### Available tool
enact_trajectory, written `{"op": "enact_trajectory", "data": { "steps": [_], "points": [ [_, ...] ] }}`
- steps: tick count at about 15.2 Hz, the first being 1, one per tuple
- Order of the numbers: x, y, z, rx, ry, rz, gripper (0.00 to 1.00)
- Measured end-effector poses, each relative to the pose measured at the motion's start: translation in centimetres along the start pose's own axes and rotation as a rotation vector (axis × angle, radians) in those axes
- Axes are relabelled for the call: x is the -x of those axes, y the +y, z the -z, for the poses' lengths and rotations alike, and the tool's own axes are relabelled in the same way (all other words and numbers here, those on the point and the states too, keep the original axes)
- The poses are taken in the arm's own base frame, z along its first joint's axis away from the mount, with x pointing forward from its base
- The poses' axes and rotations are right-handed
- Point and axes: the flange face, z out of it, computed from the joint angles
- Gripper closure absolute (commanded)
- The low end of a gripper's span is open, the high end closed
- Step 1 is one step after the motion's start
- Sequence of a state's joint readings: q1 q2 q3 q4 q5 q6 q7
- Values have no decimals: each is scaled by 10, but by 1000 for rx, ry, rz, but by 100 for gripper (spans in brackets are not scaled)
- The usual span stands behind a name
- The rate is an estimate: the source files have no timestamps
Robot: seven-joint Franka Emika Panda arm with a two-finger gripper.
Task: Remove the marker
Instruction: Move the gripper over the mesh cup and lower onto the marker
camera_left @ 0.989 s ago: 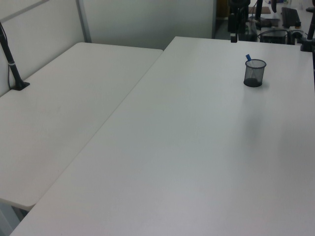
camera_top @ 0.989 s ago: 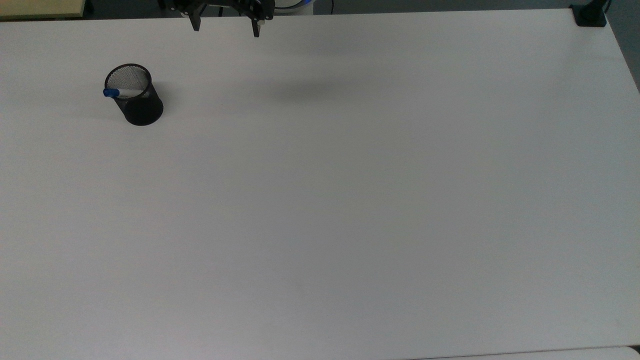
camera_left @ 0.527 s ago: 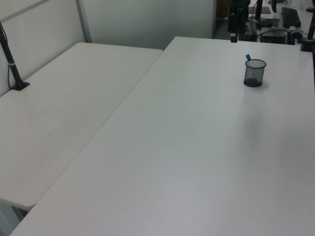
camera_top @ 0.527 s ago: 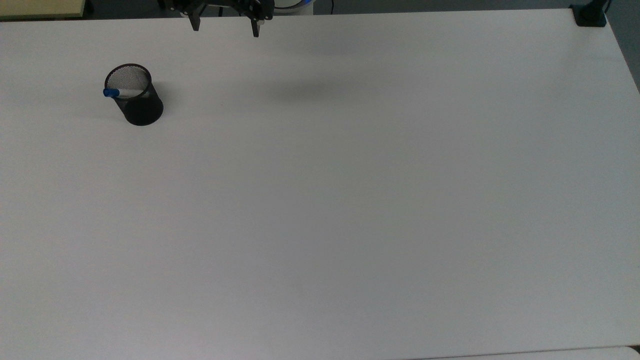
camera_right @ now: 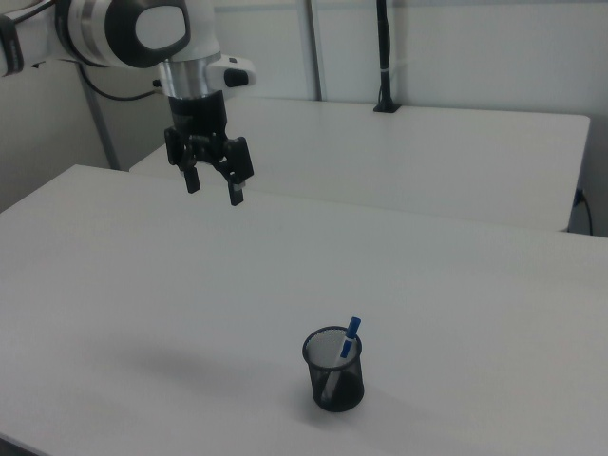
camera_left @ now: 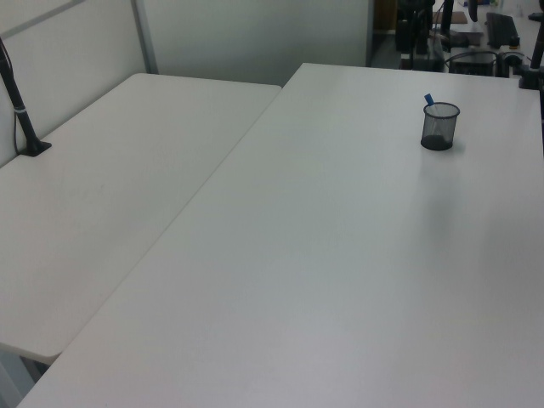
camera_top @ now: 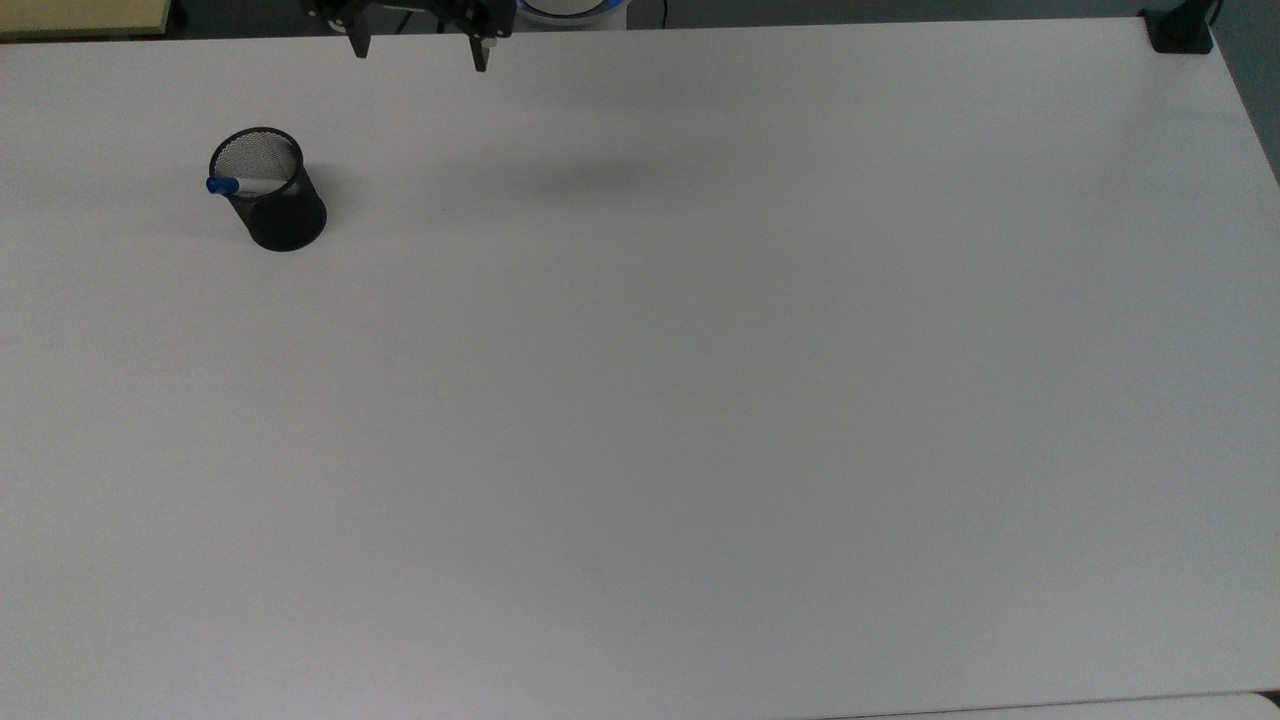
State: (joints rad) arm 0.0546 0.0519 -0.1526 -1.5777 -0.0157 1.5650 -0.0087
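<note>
in the right view, nearest to us, the black mesh cup point(camera_right: 334, 370) stands upright on the white table point(camera_right: 456, 304), and the marker point(camera_right: 348, 342) stands in it, leaning against the rim with its blue cap poking above the edge. in the top view we look down into the cup point(camera_top: 268, 190) and see the marker point(camera_top: 240, 185) lying across the opening, cap resting on the rim at the top view's left; we see nothing else in the cup. in the left view the cup point(camera_left: 439, 126) sits toward the far right, blue cap point(camera_left: 429, 99) just above it.

farther back, the gripper point(camera_right: 214, 188) hangs high above the table, well apart from the cup, its two fingers spread wide and holding nothing. in the top view the gripper point(camera_top: 418, 52) sits at the table's far edge.

compared with half a second ago, we see the gripper shifted toward the top view's left, closing some of the sideways gap to the cup; the cup and marker have not moved. we judge this as the early approach: the arm is travelling across toward the cup, and the descent and the grasp on the cap end are not yet begun.
</note>
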Motion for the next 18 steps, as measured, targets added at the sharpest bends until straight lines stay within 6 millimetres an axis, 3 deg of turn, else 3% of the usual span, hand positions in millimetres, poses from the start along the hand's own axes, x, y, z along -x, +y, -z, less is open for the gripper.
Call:
{"op": "enact_trajectory", "data": {
  "steps": [8,18],
  "points": [
    [3,92,-10,3,13,22,3],
    [-17,159,-80,40,41,-36,10]
  ]
}}
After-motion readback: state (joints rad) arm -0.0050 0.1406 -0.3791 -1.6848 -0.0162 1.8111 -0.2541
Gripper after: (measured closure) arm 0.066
